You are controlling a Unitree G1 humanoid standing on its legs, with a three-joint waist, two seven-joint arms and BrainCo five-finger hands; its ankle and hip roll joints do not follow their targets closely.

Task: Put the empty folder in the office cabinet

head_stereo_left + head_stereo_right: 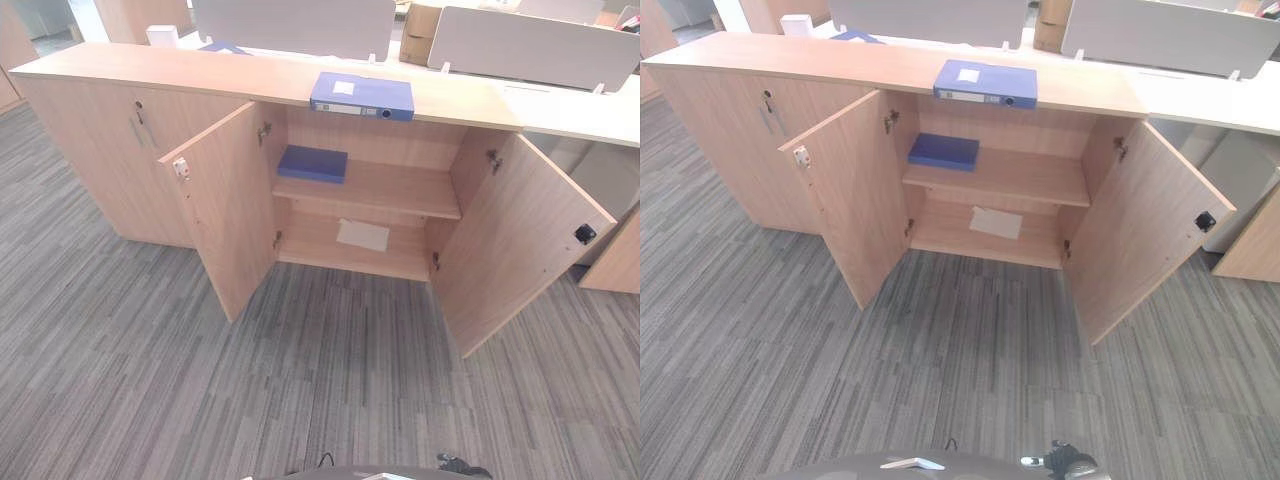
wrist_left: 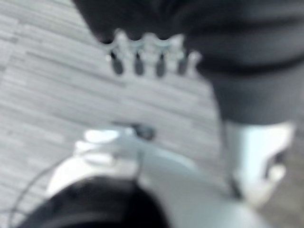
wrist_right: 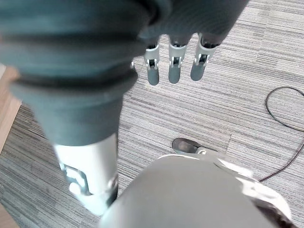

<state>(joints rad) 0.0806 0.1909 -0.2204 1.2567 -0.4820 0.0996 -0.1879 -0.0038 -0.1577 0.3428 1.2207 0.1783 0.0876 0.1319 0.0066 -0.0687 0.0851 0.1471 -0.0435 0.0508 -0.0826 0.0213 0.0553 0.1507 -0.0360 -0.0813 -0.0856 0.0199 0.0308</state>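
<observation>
A blue lever-arch folder (image 1: 362, 96) lies flat on top of the wooden office cabinet (image 1: 120, 65). Both doors of the cabinet's right bay stand open, the left door (image 1: 225, 205) and the right door (image 1: 515, 240). On the upper shelf (image 1: 400, 190) inside lies a darker blue folder (image 1: 313, 163). A white sheet (image 1: 362, 235) rests on the bottom shelf. My left hand (image 2: 137, 59) hangs over the carpet with relaxed fingers and holds nothing. My right hand (image 3: 174, 66) hangs the same way, fingers straight and empty, far from the cabinet.
Grey striped carpet (image 1: 150, 380) stretches between me and the cabinet. The cabinet's left bay (image 1: 110, 150) is closed, with a key in its lock. Behind it stand white desk dividers (image 1: 530, 45), a cardboard box (image 1: 418, 35) and a small white box (image 1: 161, 35).
</observation>
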